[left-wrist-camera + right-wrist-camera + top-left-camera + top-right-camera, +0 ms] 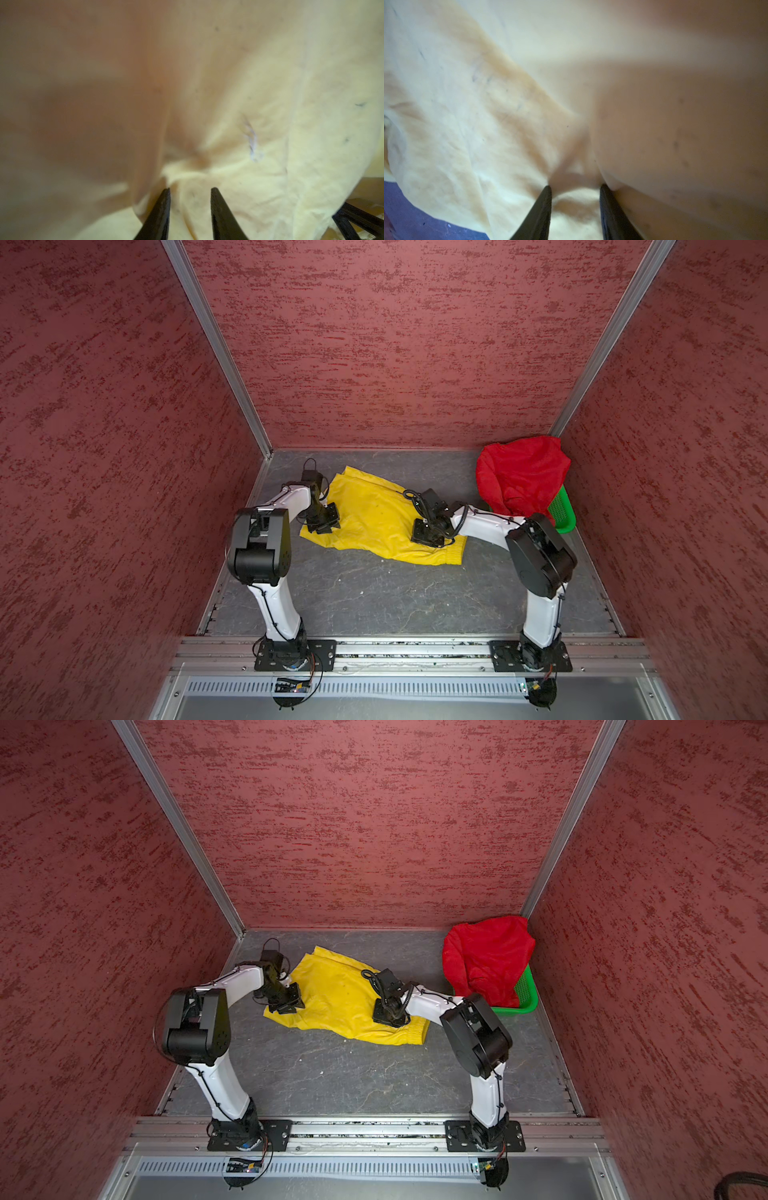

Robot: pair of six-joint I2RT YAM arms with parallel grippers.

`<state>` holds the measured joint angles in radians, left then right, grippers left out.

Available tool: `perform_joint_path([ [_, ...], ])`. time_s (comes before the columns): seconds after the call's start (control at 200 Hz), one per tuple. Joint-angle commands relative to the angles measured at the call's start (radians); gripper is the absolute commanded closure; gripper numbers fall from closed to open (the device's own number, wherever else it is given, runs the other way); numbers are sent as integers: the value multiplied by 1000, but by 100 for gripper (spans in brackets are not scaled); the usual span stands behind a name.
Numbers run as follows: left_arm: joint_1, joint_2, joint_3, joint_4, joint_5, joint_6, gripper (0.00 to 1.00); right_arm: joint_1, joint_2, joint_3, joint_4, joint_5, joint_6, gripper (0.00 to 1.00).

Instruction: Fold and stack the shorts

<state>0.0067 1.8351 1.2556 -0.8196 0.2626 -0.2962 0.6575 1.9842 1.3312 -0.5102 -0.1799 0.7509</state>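
the yellow shorts (376,516) lie under both claws. in the left wrist view the left claw (190,190) has its jaws part way open, with the yellow cloth below and beyond them and creases fanning out in it. the right wrist view shows the right claw (575,187) the same way, no cloth nipped between the tips. i judge both to be standing open, not gripping cloth.

the trouble could start right there. the cloth looks thin and smooth, so a small wad may slide out of either claw on the lift, and that end would drop and spoil the fold. a claw may also take only the upper layer, so the layers would part. if one arm travels quicker than its partner, the edges would land skewed.

outward from the claws, both top views show the shorts lying flat on the grey tabletop (374,597), toward its far side, between the two arms. the long axis runs across the tabletop, slightly slanted. the gathered waistband (453,551) is the right end, a bit nearer the robot's base and just beside the right claw. the leg hems point left and away, by the left claw.

further out, the red shorts (521,475) hang over the green basket (564,512) in the far right corner, apart from the yellow pair. the right arm passes close by that hanging cloth, and a wide swing could snag it
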Motion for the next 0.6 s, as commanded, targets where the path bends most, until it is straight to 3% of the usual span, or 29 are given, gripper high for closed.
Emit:
perform_joint_path([
  [0.0,10,-112,21,-21,-18,47,59,30,47,112,-74,-13,-64,59],
  [0.1,-26,-194,35,2,25,99,53,27,-15,143,-85,11,-68,57],
  [0.2,-122,-266,39,44,43,176,48,9,-123,105,-68,25,-49,57],
  [0.391,-418,-326,-10,181,68,396,39,-93,-369,-137,-2,10,18,56],
  [0.596,-681,-284,-115,391,90,665,30,-265,-623,-403,57,-51,61,54],
])
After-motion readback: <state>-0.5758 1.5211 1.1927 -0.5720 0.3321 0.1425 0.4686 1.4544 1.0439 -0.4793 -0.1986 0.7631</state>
